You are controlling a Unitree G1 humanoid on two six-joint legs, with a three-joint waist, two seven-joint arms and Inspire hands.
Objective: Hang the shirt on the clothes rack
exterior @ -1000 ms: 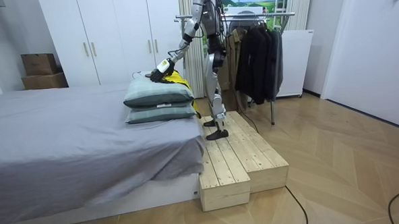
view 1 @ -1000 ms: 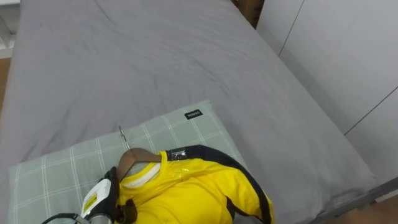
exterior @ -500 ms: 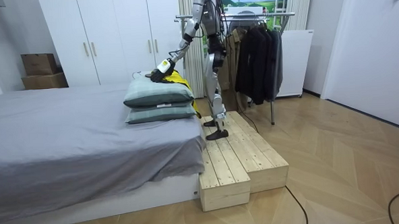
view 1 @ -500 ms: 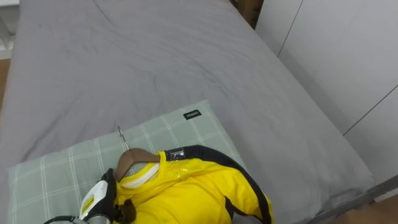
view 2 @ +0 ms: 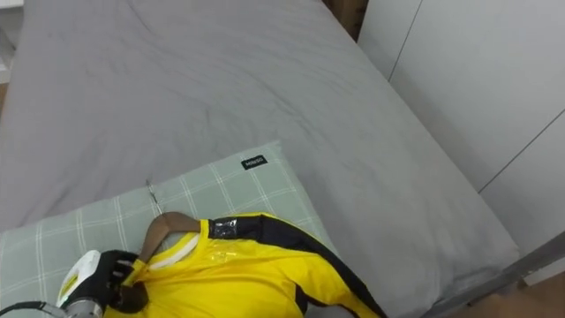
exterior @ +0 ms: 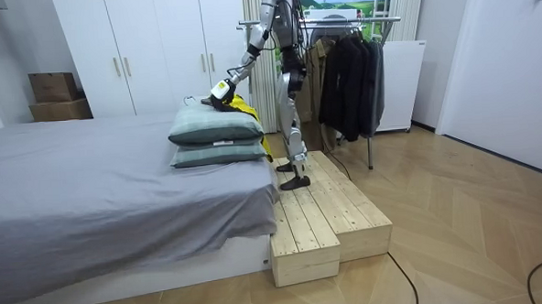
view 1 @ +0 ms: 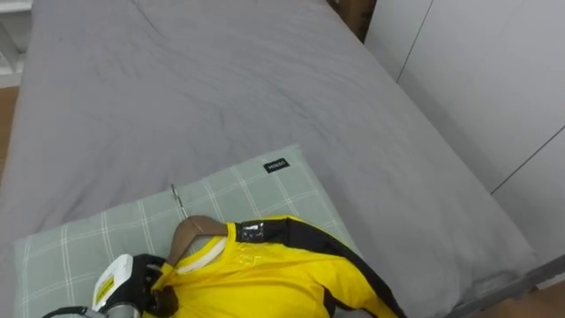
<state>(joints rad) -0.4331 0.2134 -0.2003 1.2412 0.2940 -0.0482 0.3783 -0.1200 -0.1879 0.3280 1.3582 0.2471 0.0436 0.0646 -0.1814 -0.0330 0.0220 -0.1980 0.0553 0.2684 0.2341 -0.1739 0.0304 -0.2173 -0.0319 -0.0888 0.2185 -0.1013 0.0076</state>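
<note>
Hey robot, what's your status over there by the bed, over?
Left hand fingers curled on yellow jacket at its collar. Jacket on wooden hanger, lying on checked pillow. Nothing on top of it.

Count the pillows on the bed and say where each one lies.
2. The upper pillow, checked green, lies on the lower pillow at the end of the bed nearest the robot, with the yellow shirt on top. Others may be hidden behind them.

No text I can read. Small black label (view 1: pixel 276 165) on the checked pillow (view 1: pixel 79 243) corner: white print, too small. Also a dark patch (view 1: pixel 251 231) at the yellow jersey (view 1: pixel 282 274) collar: illegible.
</note>
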